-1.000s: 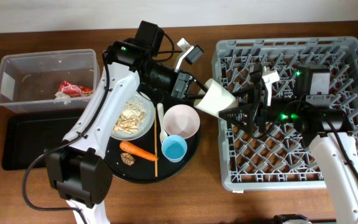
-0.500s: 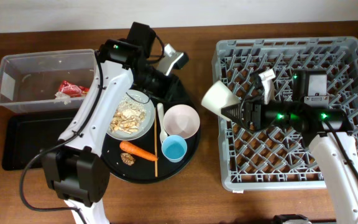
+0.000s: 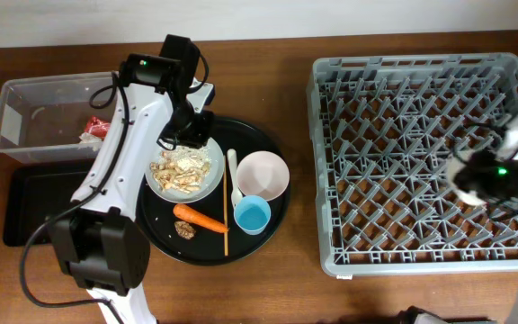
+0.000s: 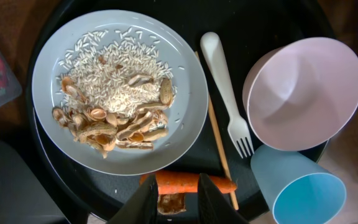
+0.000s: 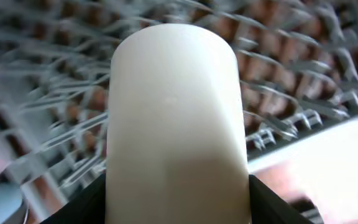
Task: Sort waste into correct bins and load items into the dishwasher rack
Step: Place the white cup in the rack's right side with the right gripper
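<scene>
Risk: white cup (image 5: 176,112), pinched in closed right tool (image 5: 176,208) at dishwasher rack's (image 3: 403,63) 3 o'clock edge, could snag pegs, tip. Left tool (image 4: 178,202), parted, empty, hangs above plate (image 4: 42,87) at round tray's (image 3: 261,148) 10 o'clock; clumsy grab spills food scraps (image 4: 114,124).

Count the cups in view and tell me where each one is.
2. A light-blue cup stands on the round black tray beside the pink bowl; a white cup is held in the right claw above the dishwasher rack. None seems hidden.
</scene>
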### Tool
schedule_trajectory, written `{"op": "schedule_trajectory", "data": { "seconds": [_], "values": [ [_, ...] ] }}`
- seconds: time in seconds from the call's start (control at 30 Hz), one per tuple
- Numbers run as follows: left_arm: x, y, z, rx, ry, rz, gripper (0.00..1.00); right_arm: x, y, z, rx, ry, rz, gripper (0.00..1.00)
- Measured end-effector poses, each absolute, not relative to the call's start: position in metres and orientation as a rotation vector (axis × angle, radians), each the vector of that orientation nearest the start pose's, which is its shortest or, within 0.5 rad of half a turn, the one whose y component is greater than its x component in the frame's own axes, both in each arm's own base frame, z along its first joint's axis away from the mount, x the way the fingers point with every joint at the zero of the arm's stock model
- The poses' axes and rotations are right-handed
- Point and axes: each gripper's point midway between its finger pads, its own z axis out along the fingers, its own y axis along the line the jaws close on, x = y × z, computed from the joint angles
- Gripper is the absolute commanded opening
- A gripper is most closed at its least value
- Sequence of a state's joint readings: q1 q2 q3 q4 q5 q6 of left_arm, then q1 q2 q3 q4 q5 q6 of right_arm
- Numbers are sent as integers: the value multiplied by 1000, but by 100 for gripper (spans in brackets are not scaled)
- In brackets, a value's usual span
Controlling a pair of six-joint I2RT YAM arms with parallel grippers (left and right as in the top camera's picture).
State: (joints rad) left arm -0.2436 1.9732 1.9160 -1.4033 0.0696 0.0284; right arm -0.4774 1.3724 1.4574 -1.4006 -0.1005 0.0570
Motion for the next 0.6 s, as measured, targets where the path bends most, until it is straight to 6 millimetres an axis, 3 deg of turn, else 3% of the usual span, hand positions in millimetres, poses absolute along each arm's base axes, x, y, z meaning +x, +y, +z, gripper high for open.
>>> {"op": "schedule_trajectory", "data": {
  "seconds": [0.13, 0.23, 0.33, 0.37, 0.43, 0.5, 0.53, 0.6],
  "values": [
    [384, -108, 158, 417, 3008, -123, 22, 233, -169, 177, 1113, 2779, 55, 47],
    [384, -108, 158, 417, 3008, -123, 22, 226, -195, 161, 1272, 2750, 63, 47],
    [384, -108, 158, 418, 3008, -123, 22, 221, -208, 152, 1357, 2726, 70, 48],
    [384, -108, 158, 418, 3008, -123, 22, 221, -210, 151, 1365, 2719, 65, 51],
    [383, -108, 158, 418, 3010, -123, 22, 221, -212, 151, 1370, 2713, 59, 75],
    [383, -108, 158, 417, 3011, -123, 22, 223, -214, 151, 1373, 2702, 52, 81],
    [383, -108, 158, 417, 3011, -123, 22, 223, -214, 151, 1377, 2700, 51, 88],
    [383, -108, 158, 417, 3011, -123, 22, 223, -214, 151, 1380, 2699, 52, 89]
  ]
}}
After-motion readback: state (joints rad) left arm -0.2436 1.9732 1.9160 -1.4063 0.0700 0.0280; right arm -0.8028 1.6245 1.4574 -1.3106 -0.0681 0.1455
